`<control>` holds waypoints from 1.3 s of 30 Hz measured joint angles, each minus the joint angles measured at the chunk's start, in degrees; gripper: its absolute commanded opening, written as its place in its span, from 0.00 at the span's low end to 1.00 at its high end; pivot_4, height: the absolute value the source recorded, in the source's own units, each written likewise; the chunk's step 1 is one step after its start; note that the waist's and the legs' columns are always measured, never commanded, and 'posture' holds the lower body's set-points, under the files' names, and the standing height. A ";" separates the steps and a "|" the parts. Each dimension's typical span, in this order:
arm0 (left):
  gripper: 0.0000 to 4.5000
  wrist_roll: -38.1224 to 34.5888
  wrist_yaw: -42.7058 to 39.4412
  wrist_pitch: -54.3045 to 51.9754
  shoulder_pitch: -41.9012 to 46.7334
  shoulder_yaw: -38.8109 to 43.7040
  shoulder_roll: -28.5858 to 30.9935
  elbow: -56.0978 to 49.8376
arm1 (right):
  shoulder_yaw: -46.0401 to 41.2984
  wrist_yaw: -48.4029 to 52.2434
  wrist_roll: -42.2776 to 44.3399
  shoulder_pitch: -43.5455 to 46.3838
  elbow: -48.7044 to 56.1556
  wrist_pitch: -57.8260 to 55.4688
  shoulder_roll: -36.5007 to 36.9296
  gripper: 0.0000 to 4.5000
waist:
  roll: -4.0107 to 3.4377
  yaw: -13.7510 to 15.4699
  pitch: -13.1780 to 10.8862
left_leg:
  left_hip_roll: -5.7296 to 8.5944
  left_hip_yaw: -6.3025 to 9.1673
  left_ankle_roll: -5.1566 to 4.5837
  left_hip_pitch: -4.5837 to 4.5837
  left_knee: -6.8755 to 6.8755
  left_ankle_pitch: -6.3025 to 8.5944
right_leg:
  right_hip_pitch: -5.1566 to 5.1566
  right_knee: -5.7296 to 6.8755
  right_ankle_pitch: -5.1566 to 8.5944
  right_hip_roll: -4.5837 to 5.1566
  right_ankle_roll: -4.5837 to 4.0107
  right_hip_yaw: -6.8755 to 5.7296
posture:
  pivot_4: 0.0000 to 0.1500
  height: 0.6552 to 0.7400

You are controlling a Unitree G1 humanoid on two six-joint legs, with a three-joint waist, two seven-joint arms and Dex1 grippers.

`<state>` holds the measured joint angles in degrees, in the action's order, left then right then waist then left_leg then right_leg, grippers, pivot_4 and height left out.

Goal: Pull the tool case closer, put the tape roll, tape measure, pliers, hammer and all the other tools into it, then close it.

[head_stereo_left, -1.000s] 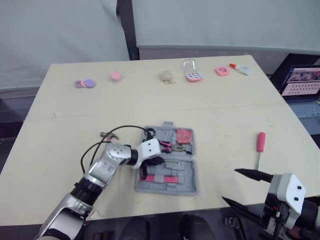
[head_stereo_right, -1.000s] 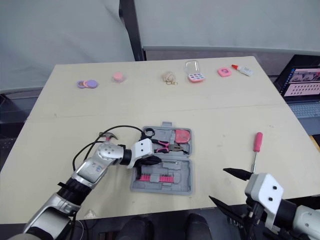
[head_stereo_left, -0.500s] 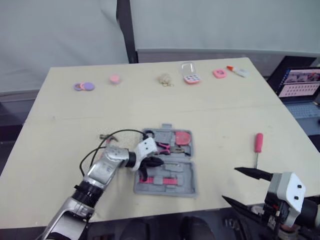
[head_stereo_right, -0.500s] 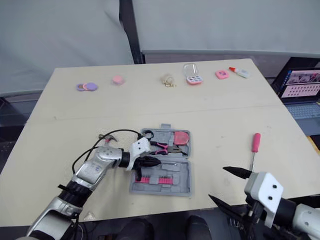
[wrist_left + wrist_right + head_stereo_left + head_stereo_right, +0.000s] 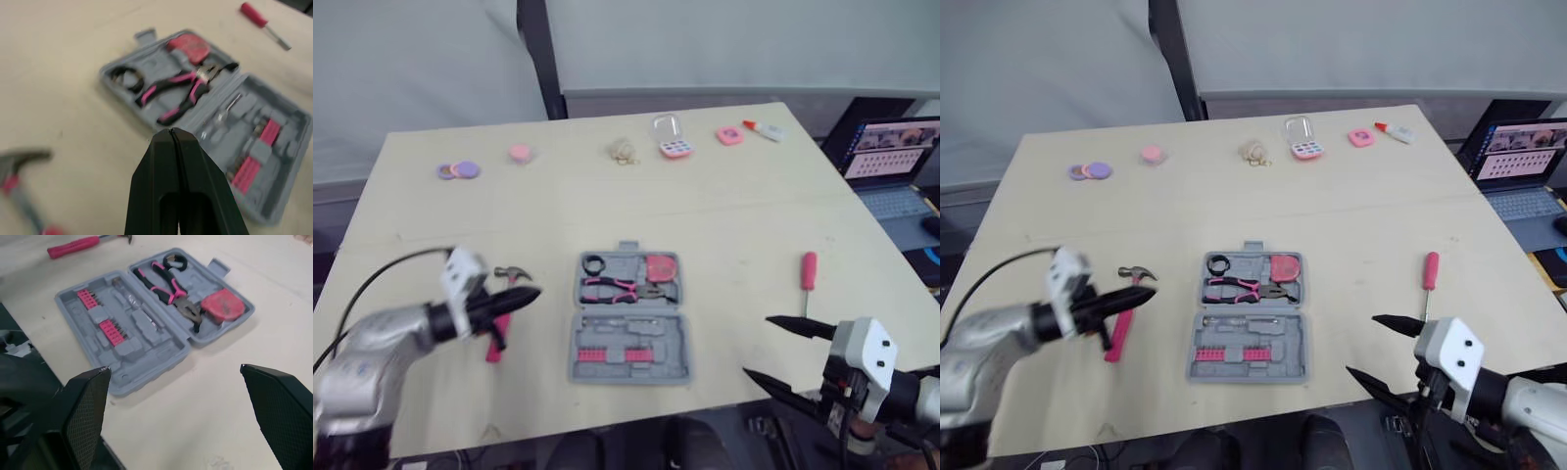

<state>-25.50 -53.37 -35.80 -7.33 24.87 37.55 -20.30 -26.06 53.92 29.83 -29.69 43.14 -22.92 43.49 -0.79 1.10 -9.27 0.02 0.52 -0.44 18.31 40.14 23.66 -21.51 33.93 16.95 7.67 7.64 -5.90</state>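
The grey tool case [image 5: 628,345] lies open near the table's front middle. Its far half holds a black tape roll [image 5: 593,264], pink-handled pliers [image 5: 617,287] and a red tape measure [image 5: 660,267]; pink bits sit in the near half. Left of the case lies a pink-handled hammer [image 5: 496,338]. My left gripper [image 5: 519,297] hovers just over it, fingers [image 5: 161,161] shut with nothing between them. A pink-handled screwdriver [image 5: 809,271] lies to the right of the case. My right gripper [image 5: 759,347] stands open near the front edge, right of the case and short of the screwdriver.
Small items line the far edge: purple and pink discs [image 5: 457,170], a pink round piece [image 5: 520,153], a beige clump [image 5: 623,150], a pink palette case with its clear lid open, a pink square piece [image 5: 729,135] and a glue bottle [image 5: 766,129]. A laptop [image 5: 891,157] sits off the table's right side.
My left gripper has left the case and swung left to over the hammer. The camera view has shifted. The right gripper stays open in place.
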 measured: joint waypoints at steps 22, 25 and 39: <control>0.97 -2.94 4.93 17.65 -36.78 15.56 -15.87 -7.42 | 4.68 3.73 -2.14 -4.32 -5.03 7.90 -1.05 1.00 | 0.08 0.48 -0.18 | 0.19 -0.09 -0.46 0.00 -0.02 0.25 | 0.05 -0.36 0.27 0.56 -0.49 0.02 | 1.00 1.00; 0.97 -2.58 12.27 11.28 -28.39 15.13 -11.40 -7.38 | 4.45 3.80 -2.05 -3.55 -5.01 7.89 -0.63 1.00 | 0.09 0.68 -0.19 | 0.25 0.02 -0.45 -0.01 0.04 0.22 | 0.08 -0.23 0.15 0.57 -0.28 0.03 | 1.00 1.00; 0.97 -4.61 33.27 -16.27 -8.76 4.80 -4.55 -17.25 | 2.50 3.92 0.76 0.14 -4.15 6.61 1.21 1.00 | 0.08 0.06 -0.16 | 0.23 -0.07 -0.34 -0.04 0.01 0.24 | 0.09 -0.06 0.03 0.45 -0.05 0.01 | 1.00 1.00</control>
<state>-30.10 -20.10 -52.07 -16.09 29.67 33.01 -37.55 -23.56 57.84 30.59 -29.55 38.99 -16.31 44.70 -0.71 1.17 -9.43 0.26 0.45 -0.77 18.27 40.14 23.90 -21.42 33.87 16.97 8.12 7.59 -5.89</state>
